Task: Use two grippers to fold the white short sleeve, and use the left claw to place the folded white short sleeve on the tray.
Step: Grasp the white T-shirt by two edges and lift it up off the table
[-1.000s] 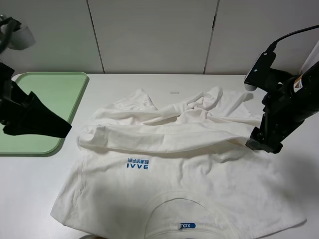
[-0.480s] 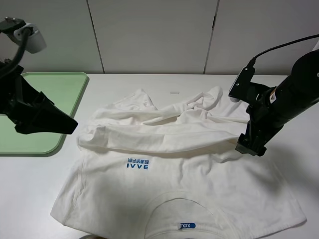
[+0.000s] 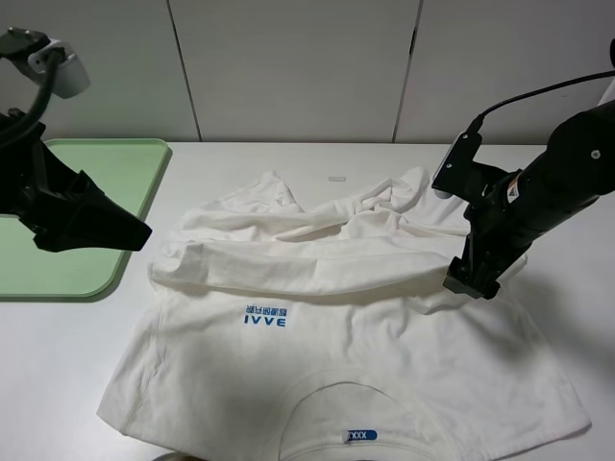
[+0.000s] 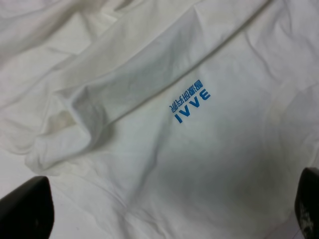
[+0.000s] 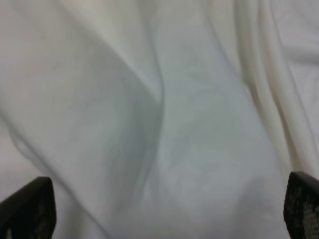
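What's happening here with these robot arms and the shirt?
A large white cotton T-shirt lies mid-fold, its far half doubled over. The black left gripper, fingers open and empty, hangs by the pale-green plastic tray; the black right gripper, also open, hovers over the shirt's right side.

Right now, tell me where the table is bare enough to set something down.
Bare table lies near-left, in front of the tray and beside the white short sleeve; also the strip along the back wall, and far right beyond the right arm. The middle is crowded with bunched cloth.
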